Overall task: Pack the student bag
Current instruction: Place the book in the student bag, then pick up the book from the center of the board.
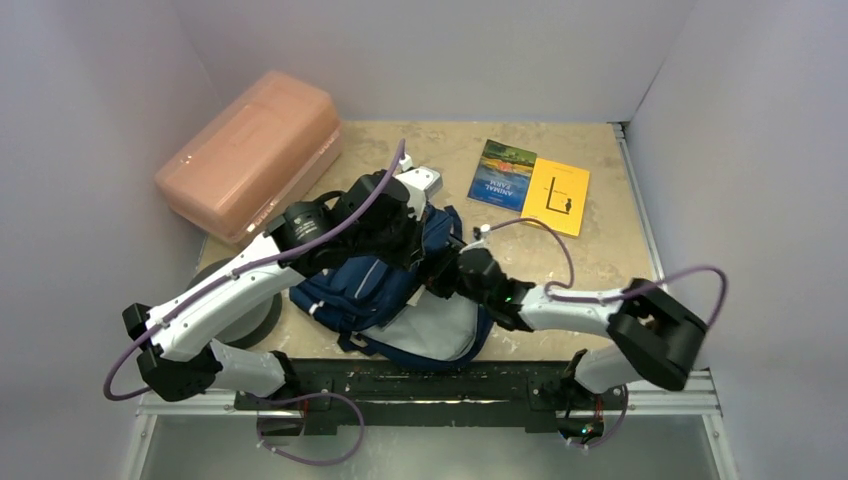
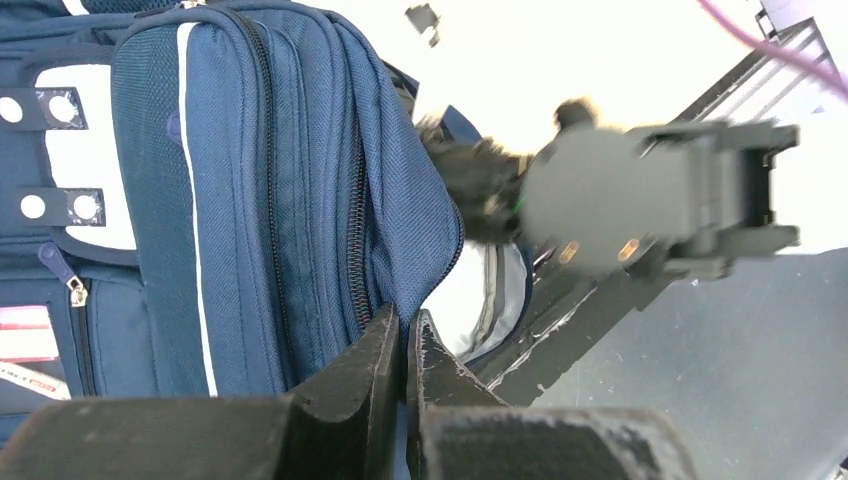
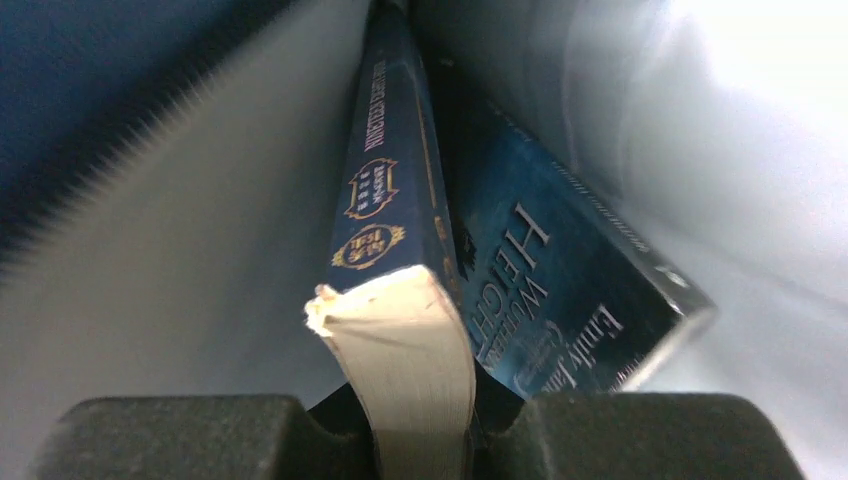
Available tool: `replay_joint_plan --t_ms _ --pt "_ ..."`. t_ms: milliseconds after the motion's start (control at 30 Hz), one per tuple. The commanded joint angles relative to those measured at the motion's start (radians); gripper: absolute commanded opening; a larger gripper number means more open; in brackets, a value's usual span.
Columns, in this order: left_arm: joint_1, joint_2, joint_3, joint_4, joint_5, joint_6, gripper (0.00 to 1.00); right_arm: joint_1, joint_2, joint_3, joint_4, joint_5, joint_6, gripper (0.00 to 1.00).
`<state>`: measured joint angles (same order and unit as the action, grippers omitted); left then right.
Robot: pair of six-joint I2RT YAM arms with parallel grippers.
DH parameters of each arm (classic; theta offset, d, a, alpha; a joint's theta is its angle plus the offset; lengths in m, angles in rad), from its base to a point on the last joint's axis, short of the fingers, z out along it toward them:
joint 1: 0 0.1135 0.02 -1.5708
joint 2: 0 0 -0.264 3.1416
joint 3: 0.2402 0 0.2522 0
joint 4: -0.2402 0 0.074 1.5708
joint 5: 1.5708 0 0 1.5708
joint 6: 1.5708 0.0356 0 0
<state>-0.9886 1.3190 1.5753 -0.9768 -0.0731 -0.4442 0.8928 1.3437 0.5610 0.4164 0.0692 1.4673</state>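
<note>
Navy student bag [image 1: 360, 285] with white patch [image 2: 90, 150], salmon-pink box [image 1: 250, 150], yellow book [image 1: 557, 196], navy gold-lettered paperback [image 3: 385, 200].

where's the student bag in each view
top external: student bag at centre of frame
left wrist: fills the left half, left gripper pinching its opening edge
right wrist: seen from inside, pale lining around a gripped book
shared landmark: the pale lining at the bag's mouth

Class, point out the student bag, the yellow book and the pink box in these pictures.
student bag [image 1: 345, 290]: top external view, navy front panel.
yellow book [image 1: 556, 196]: top external view, cover centre.
pink box [image 1: 250, 150]: top external view, lid top.
</note>
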Motion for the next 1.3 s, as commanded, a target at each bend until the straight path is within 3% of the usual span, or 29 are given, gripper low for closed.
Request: replay_joint_plan --t_ms 0,33,100,200,367,500,600,667,767,833,1000,1067,1167,1267 --pt "-0.004 -0.014 0.126 0.118 0.091 0.005 0.00 0.151 0.149 0.106 0.444 0.280 -0.172 0.03" --pt "-0.004 -0.015 0.122 0.120 0.099 0.003 0.00 0.156 0.196 0.125 0.481 0.276 -0.201 0.09" --pt "-0.004 -0.023 0.096 0.133 0.102 -0.006 0.00 0.161 0.254 0.130 0.500 0.279 -0.220 0.31" --pt "-0.004 -0.055 0.025 0.159 0.077 -0.013 0.00 0.161 0.224 0.109 0.332 0.282 -0.247 0.60" --pt "-0.001 -0.109 -0.067 0.186 -0.044 -0.010 0.00 0.161 0.049 0.063 -0.129 0.184 -0.450 0.80" --pt "-0.002 -0.120 -0.098 0.198 -0.114 -0.014 0.00 0.161 -0.218 -0.054 -0.318 0.103 -0.588 0.84" --pt "-0.002 -0.135 -0.154 0.221 -0.153 -0.029 0.00 0.161 -0.431 -0.045 -0.527 0.113 -0.663 0.85" --pt "-0.001 -0.144 -0.204 0.232 -0.171 -0.056 0.00 0.158 -0.556 0.014 -0.671 0.210 -0.716 0.84" --pt "-0.001 -0.147 -0.302 0.271 -0.113 -0.094 0.00 0.106 -0.600 0.135 -0.871 0.437 -0.787 0.84" --pt "-0.001 -0.131 -0.364 0.290 -0.049 -0.125 0.00 -0.012 -0.561 0.197 -0.925 0.538 -0.837 0.84" --pt "-0.002 -0.080 -0.495 0.417 0.165 -0.200 0.00 -0.428 -0.377 0.278 -0.770 0.377 -0.940 0.87" --pt "-0.005 -0.055 -0.525 0.482 0.249 -0.222 0.11 -0.541 -0.256 0.326 -0.695 0.307 -0.930 0.89" --pt "-0.004 -0.012 -0.502 0.523 0.334 -0.221 0.41 -0.685 -0.038 0.437 -0.633 0.199 -0.922 0.93" --pt "0.000 0.053 -0.382 0.508 0.425 -0.169 0.69 -0.818 0.143 0.535 -0.590 0.065 -0.961 0.92"
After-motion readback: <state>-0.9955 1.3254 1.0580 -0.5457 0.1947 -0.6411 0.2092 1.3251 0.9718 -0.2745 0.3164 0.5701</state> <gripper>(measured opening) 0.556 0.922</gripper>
